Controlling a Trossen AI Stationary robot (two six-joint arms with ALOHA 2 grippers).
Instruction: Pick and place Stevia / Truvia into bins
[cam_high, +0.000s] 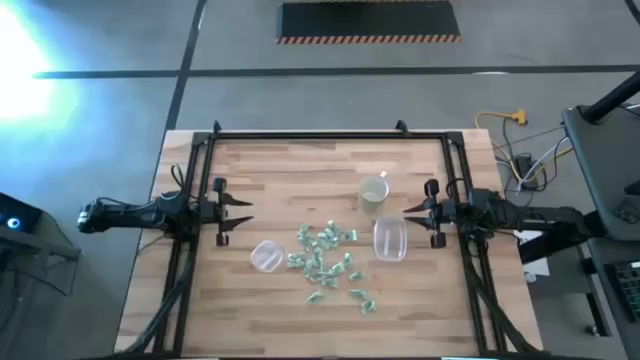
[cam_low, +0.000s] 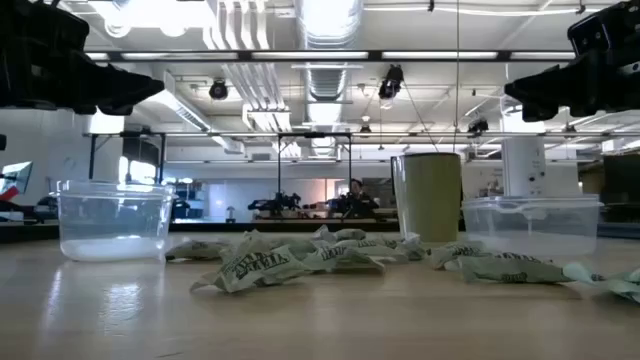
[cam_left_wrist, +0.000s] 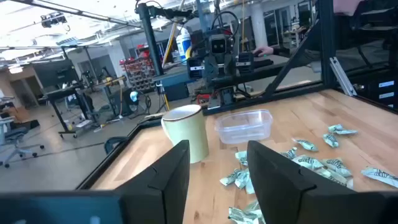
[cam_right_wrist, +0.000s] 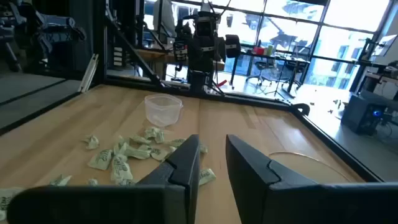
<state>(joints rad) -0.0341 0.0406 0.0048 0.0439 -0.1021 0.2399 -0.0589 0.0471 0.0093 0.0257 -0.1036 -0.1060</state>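
Several pale green and white Stevia / Truvia packets (cam_high: 328, 262) lie flat and scattered on the wooden table's middle; they also show in the low view (cam_low: 290, 262). A squarish clear bin (cam_high: 266, 256) stands left of the pile. A rounded-rectangular clear bin (cam_high: 390, 239) stands right of it. My left gripper (cam_high: 243, 212) hovers at the table's left side, open, pointing level toward the pile (cam_left_wrist: 217, 149). My right gripper (cam_high: 408, 212) hovers at the right side beside the rectangular bin, its fingers a little apart with nothing between them (cam_right_wrist: 212, 142).
A pale cream mug (cam_high: 373, 190) stands upright behind the rectangular bin, toward the far edge. A black frame (cam_high: 310, 135) runs around the table. Bare wood lies along the far half (cam_high: 290, 165) and the near edge.
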